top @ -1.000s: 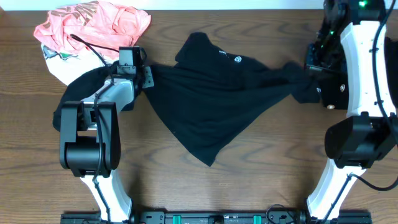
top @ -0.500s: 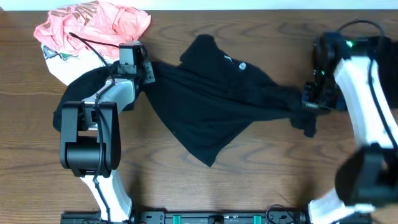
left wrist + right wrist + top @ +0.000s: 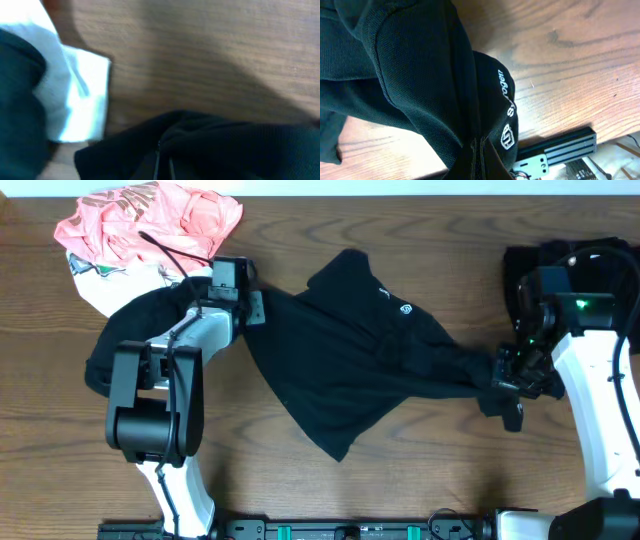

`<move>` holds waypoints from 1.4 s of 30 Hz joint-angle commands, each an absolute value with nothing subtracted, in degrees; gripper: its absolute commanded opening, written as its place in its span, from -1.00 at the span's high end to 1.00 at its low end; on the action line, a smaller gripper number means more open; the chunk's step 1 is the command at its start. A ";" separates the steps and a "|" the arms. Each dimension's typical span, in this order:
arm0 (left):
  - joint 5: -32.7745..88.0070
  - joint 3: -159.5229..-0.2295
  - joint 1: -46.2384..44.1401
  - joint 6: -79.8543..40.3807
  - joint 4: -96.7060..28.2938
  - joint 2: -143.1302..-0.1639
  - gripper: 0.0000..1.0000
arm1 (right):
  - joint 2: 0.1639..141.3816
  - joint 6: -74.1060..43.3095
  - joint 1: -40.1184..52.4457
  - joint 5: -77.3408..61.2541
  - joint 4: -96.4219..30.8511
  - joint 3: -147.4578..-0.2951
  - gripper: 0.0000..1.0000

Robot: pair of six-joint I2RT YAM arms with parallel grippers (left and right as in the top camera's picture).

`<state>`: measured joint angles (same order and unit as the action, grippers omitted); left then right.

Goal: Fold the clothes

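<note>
Both jaws pinch T-shirt (image 3: 340, 365) ends.

On the black T-shirt (image 3: 420, 75), seen from the right wrist: white lettering (image 3: 502, 85) printed sideways along a fold, just beside a small white hexagon logo (image 3: 506, 137). Legible as "Sy" next to the logo and "ogen" at the other end; letters between lost in a crease, so no full word to be read. From overhead, only a tiny white mark near the middle of the shirt, too small to read. On the coral-pink garment (image 3: 150, 220) at the far left of the desk: pale print, unreadable. On the white garment (image 3: 90, 280) under it: a dark patch of print, also unreadable. Nothing legible in the left wrist view.
</note>
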<state>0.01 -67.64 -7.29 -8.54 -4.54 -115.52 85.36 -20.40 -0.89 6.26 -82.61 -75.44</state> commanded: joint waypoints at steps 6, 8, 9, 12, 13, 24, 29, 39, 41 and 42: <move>-0.67 -68.23 -7.42 -6.87 -8.54 -115.15 0.88 | 83.83 -21.02 -1.10 9.63 -80.36 -73.71 0.92; -0.67 -68.23 -7.42 -6.85 -8.58 -114.54 0.87 | 83.66 -19.11 -1.10 9.47 -78.76 -75.68 0.71; -0.67 -68.23 -7.42 -6.85 -8.64 -114.04 0.80 | 83.66 -17.47 -1.08 9.17 -77.93 -77.32 0.56; -0.67 -68.23 -7.42 -6.87 -9.17 -112.31 0.38 | 83.66 -12.25 -1.08 7.84 -75.07 -82.54 -0.30; -0.64 -68.23 -7.42 -6.87 -9.45 -111.59 0.21 | 83.66 -9.67 -1.08 6.61 -73.63 -84.40 -0.50; 4.75 -68.23 -7.46 -7.64 -19.07 -100.49 -0.83 | 89.60 5.34 5.04 -8.40 -47.42 -89.23 -0.75; 11.27 -68.23 -7.46 -9.06 -25.71 -94.02 -0.89 | 98.43 11.53 9.52 -8.38 -39.44 -89.25 -0.75; 16.25 -68.20 -7.49 -9.76 -35.14 -90.59 -0.90 | 112.88 13.39 13.47 -11.70 -26.52 -89.25 -0.62; 16.25 -68.20 -7.49 -9.76 -35.44 -90.59 -0.91 | 114.67 13.39 14.55 -13.41 -25.47 -89.25 -0.60; 16.25 -68.20 -7.49 -9.74 -35.51 -90.59 -0.91 | 115.48 13.39 15.29 -13.54 -25.12 -89.25 -0.60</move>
